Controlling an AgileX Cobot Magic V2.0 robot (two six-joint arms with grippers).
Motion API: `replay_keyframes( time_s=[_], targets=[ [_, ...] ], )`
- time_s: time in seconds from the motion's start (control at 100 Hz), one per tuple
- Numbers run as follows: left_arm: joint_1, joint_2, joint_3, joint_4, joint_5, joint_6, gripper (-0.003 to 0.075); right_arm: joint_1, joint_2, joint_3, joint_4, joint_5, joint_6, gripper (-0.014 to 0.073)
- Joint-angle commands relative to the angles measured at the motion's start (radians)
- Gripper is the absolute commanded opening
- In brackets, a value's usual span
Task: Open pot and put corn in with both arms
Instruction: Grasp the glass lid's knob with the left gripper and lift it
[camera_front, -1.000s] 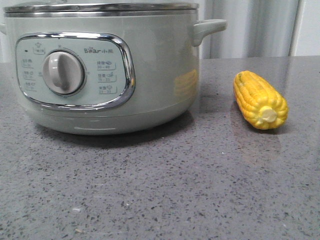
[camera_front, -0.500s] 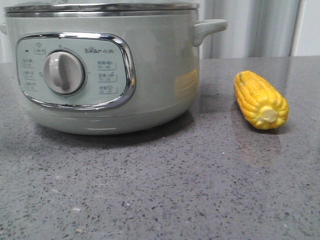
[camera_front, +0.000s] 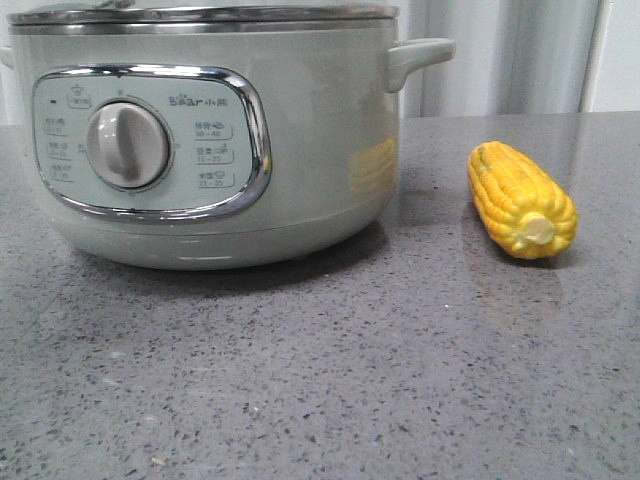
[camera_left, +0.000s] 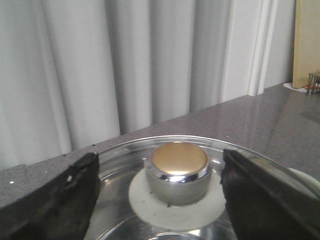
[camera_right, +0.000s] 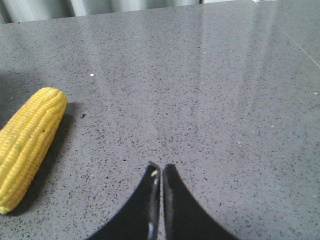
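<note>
The pale grey-green pot stands at the left of the front view, its dial panel facing me and its glass lid on. The lid's gold-topped chrome knob sits between the black fingers of my left gripper, which is open, with a gap on each side of the knob. The yellow corn lies on the table right of the pot, stub end toward me. My right gripper hovers shut and empty over bare table, apart from the corn. Neither gripper shows in the front view.
The grey speckled stone table stretches in front of the pot and around the corn. Pale curtains hang behind the table. The pot's side handle juts toward the corn's side.
</note>
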Motion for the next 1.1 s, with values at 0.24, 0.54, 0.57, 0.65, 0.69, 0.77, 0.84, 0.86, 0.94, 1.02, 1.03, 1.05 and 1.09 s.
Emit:
replay_keyframes(
  time_s=[0.24, 0.54, 0.57, 0.65, 0.69, 0.77, 0.84, 0.86, 0.94, 1.02, 1.03, 1.05, 1.09],
  targets=[
    [-0.052, 0.14, -0.143, -0.004, -0.104, -0.009, 0.0461, -0.003, 0.014, -0.023, 0.003, -0.083, -0.006, -0.0074],
    [-0.05, 0.203, -0.168, -0.03, -0.116, -0.009, 0.0461, -0.003, 0.014, -0.023, 0.01, -0.083, -0.006, -0.0074],
    [-0.05, 0.205, -0.17, -0.03, -0.116, -0.009, 0.0461, -0.003, 0.014, -0.023, 0.01, -0.083, -0.006, -0.0074],
    [-0.05, 0.206, -0.172, -0.03, -0.116, -0.009, 0.0461, -0.003, 0.014, -0.023, 0.013, -0.083, -0.006, -0.0074],
    [-0.05, 0.206, -0.172, -0.03, -0.116, -0.009, 0.0461, -0.003, 0.014, -0.023, 0.012, -0.083, -0.006, -0.0074],
    [-0.05, 0.206, -0.172, -0.03, -0.114, -0.009, 0.0442, -0.003, 0.014, -0.023, 0.012, -0.083, -0.006, -0.0074],
    [-0.05, 0.206, -0.172, -0.03, -0.113, -0.009, 0.0379, -0.003, 0.014, -0.023, 0.012, -0.083, -0.006, -0.0074],
    [-0.05, 0.206, -0.172, -0.032, -0.113, -0.009, 0.036, -0.003, 0.014, -0.023, 0.012, -0.083, -0.006, -0.0074],
    [-0.05, 0.206, -0.172, -0.032, -0.113, -0.009, 0.0227, -0.003, 0.014, -0.023, 0.012, -0.083, -0.006, -0.0074],
    [-0.05, 0.206, -0.172, -0.032, -0.113, -0.009, 0.0091, -0.003, 0.014, -0.023, 0.013, -0.083, -0.006, -0.0074],
    [-0.05, 0.206, -0.172, -0.032, -0.113, -0.009, 0.0066, -0.003, 0.014, -0.023, 0.013, -0.083, -0.006, -0.0074],
    [-0.05, 0.206, -0.172, -0.032, -0.113, -0.009, 0.0031, -0.003, 0.014, -0.023, 0.013, -0.083, -0.006, -0.0074],
    [-0.05, 0.206, -0.172, -0.032, -0.113, -0.009, -0.0023, -0.003, 0.014, -0.023, 0.013, -0.083, -0.006, -0.0074]
  ],
)
